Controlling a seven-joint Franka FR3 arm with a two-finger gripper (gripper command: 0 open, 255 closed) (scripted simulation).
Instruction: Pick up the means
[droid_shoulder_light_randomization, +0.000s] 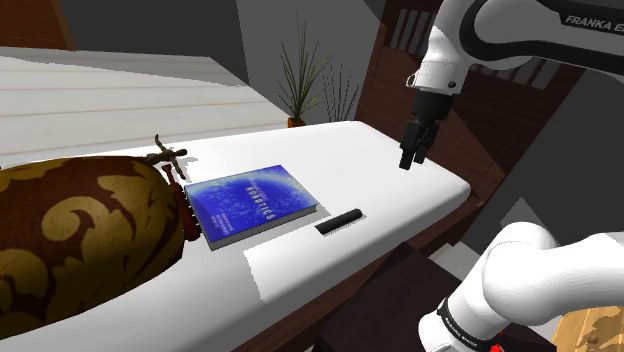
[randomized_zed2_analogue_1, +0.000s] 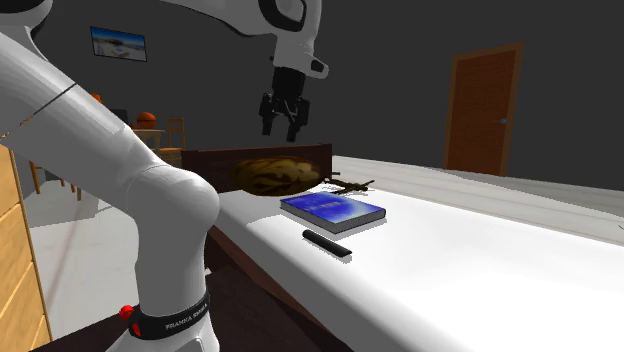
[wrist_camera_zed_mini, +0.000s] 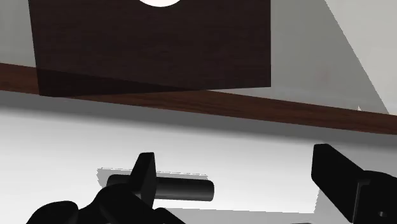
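Room with dark grey walls; a brown door (randomized_zed2_analogue_1: 483, 110) and a small framed picture (randomized_zed2_analogue_1: 118, 43) appear in the second exterior view, and a spiky plant (droid_shoulder_light_randomization: 305, 85) stands beyond the bed's far edge in the shoulder view.

Bed (droid_shoulder_light_randomization: 330, 160), white on top with a dark wood frame (wrist_camera_zed_mini: 191, 102), forms the work surface. The white arm (droid_shoulder_light_randomization: 520, 30) reaches over its end at the shoulder view's right.

Pillow (droid_shoulder_light_randomization: 80, 235), brown with gold scrollwork, lies on the bed at the shoulder view's left. A thin brown twig-like object (droid_shoulder_light_randomization: 168, 157) sits on the sheet just beyond the pillow; what it is cannot be told.

Book (droid_shoulder_light_randomization: 250, 203), blue-covered and lying flat, rests just right of the pillow in the shoulder view.

Remote (droid_shoulder_light_randomization: 339, 221), a short black bar, lies flat on the sheet near the bed's near edge. It is just beside the book's right corner in the shoulder view but apart from it. The book is its closest neighbour, with bare sheet on its other sides.

Gripper (droid_shoulder_light_randomization: 413, 160) hangs above the bed, farther and to the right of the remote in the shoulder view, well clear of the sheet. Its fingers (wrist_camera_zed_mini: 145, 175) stand apart and hold nothing. In the wrist view the remote (wrist_camera_zed_mini: 172, 188) lies on the sheet below, behind one finger and untouched.
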